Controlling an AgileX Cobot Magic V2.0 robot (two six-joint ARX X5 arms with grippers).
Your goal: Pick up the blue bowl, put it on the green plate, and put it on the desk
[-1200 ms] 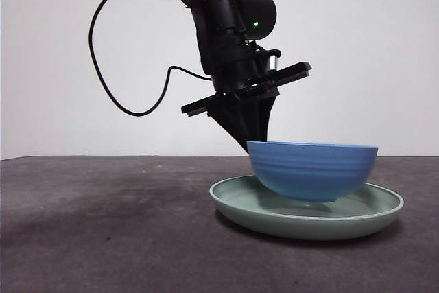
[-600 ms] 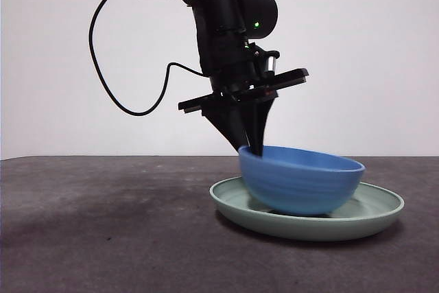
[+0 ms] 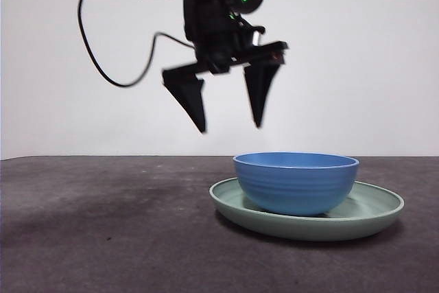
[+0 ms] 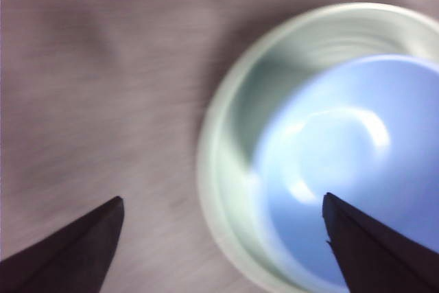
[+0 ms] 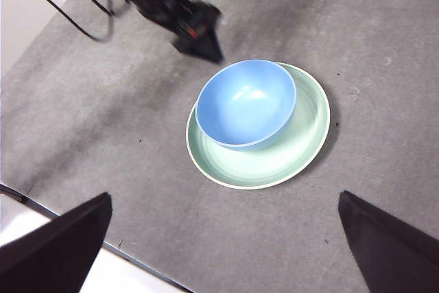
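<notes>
**Bowl seated on plate, left claw released above**

Dark grey desk (image 3: 103,238) spread wide across the front view, speckled and matte. On it, toward the right, the green plate (image 3: 233,205), pale and glossy, flat on the surface. Inside the plate, the blue bowl (image 3: 296,182), upright and level, sitting toward the plate's left side rather than dead centre, its ridged wall rising well above the plate's rim. Up above and to the left of the bowl, the left claw (image 3: 230,127), jaws spread wide apart, gripping nothing, clear of the bowl's rim. From its own wrist view, bowl and plate blurred beneath, between the two jaws. Right claw (image 5: 223,238) waiting high over the desk, jaws parted and empty, well apart from plate and bowl.
</notes>
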